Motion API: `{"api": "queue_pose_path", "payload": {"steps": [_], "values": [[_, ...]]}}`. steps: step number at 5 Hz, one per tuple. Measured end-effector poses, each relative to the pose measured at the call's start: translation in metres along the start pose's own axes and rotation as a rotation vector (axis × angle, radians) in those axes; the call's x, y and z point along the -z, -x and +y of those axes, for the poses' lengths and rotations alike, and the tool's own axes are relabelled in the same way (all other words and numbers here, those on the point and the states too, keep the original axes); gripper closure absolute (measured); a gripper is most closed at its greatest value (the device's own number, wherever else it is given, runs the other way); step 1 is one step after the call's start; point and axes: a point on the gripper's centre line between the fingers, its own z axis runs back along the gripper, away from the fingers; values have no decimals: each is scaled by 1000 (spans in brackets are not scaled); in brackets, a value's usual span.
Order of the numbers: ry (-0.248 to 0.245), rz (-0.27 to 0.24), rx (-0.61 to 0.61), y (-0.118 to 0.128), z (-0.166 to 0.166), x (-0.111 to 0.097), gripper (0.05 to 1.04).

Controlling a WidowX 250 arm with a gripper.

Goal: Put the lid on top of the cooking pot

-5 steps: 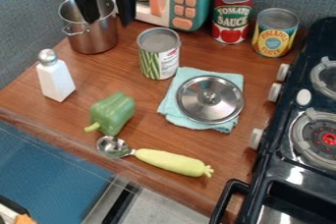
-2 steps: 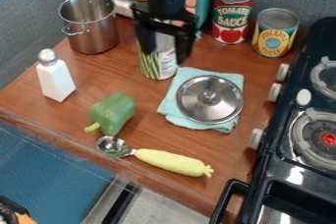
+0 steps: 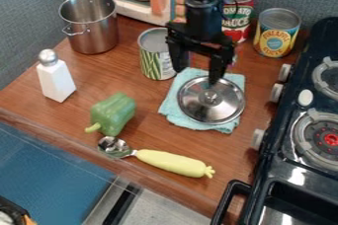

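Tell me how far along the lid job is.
Nothing of the placing looks done: the lid lies on the light blue cloth, and the metal pot is uncovered. Nothing is held; the gripper is at the lid's far side, its jaws apart, apparently for a grasp. Left to do: grip the lid, lift it, carry it to the pot and set it on the rim.
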Motion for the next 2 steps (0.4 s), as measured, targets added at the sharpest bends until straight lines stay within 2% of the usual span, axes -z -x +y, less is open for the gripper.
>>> {"api": "queue_pose_path", "payload": {"steps": [1,2], "values": [[-1,31,8,-4,-17,20,83],[-4,23,-11,-16,-21,23,83]]}}
